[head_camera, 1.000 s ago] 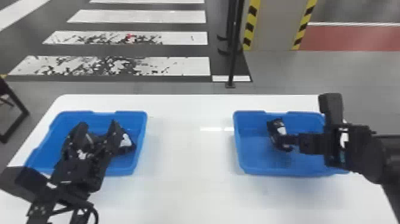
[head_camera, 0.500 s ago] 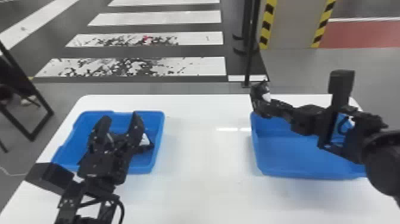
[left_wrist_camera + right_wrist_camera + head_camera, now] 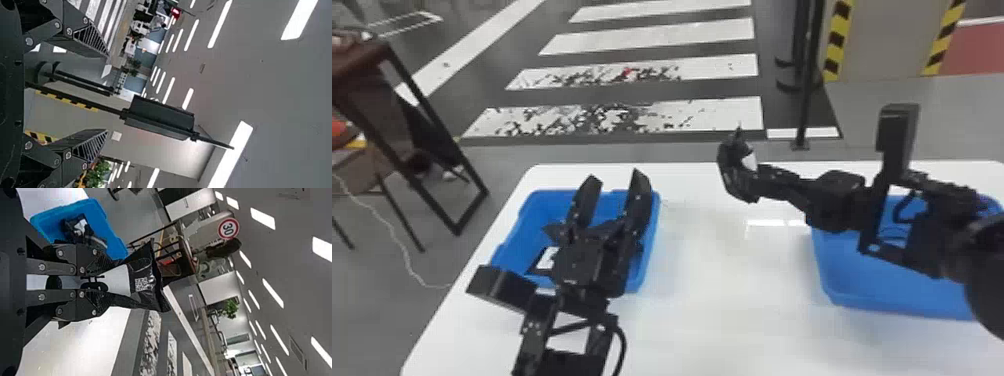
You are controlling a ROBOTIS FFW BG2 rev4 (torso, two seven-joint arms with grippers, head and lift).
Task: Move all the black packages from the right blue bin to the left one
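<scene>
The right arm extends from the head view's right edge, over the right blue bin (image 3: 892, 285), its forearm roughly level and its gripper (image 3: 757, 182) directed toward the robot's left. A blocky black upright piece (image 3: 897, 135) stands at its wrist. The two fingers are closed in on a black package (image 3: 732, 167), pinching its end; the package is held between the two bins, toward the table's far edge.

The left arm comes in from the bottom edge, with the left gripper (image 3: 617, 177) in front of the left blue bin (image 3: 524, 225) as the head view sees it. Its fingers are spread well apart with nothing between them, pointing away from the robot. In the left wrist view their tapered ends carry a ribbed, lattice-like structure, and round screw heads dot the dark linkages.

The held package is creased, glossy film, with angular corners, a smooth white panel and a square printed code, clear in the right wrist view. Inside the left bin is another black package (image 3: 78, 229), crumpled and shiny, with a white patch. Both bins are smooth blue plastic with rounded corners and raised walls. The white table (image 3: 727, 310) has a sleek surface with a bright reflected streak between the bins.
</scene>
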